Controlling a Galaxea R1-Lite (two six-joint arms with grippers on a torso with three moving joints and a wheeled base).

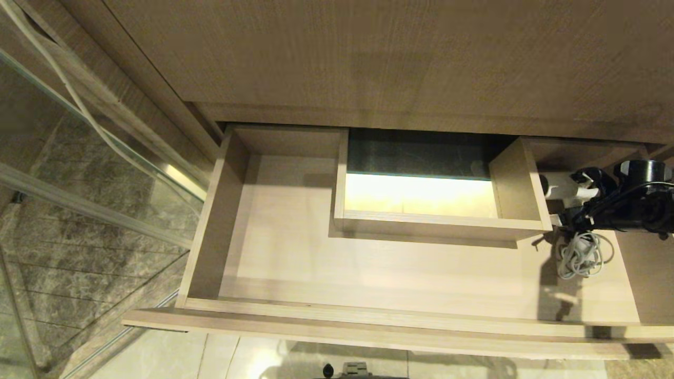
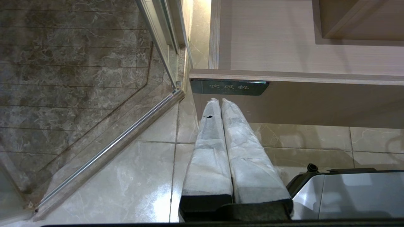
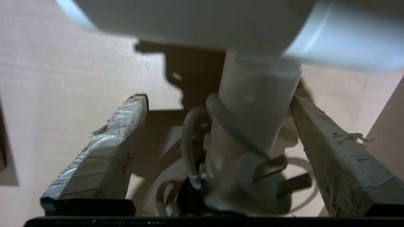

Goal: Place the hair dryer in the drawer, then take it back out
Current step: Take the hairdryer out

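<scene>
Marble-tiled floor (image 2: 104, 186), drawer (image 1: 295, 247) pulled out; hair dryer (image 1: 564, 188) at its right end, right gripper (image 3: 217, 104) spread wide around the handle — no grip; left gripper (image 2: 220, 101) closed, empty, low before the drawer front.

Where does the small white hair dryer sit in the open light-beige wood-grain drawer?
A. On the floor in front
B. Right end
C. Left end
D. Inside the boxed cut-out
B: the small white hair dryer and its coiled cord lie at the right end of the light-beige wood-grain drawer, beside the boxed cut-out.
</scene>
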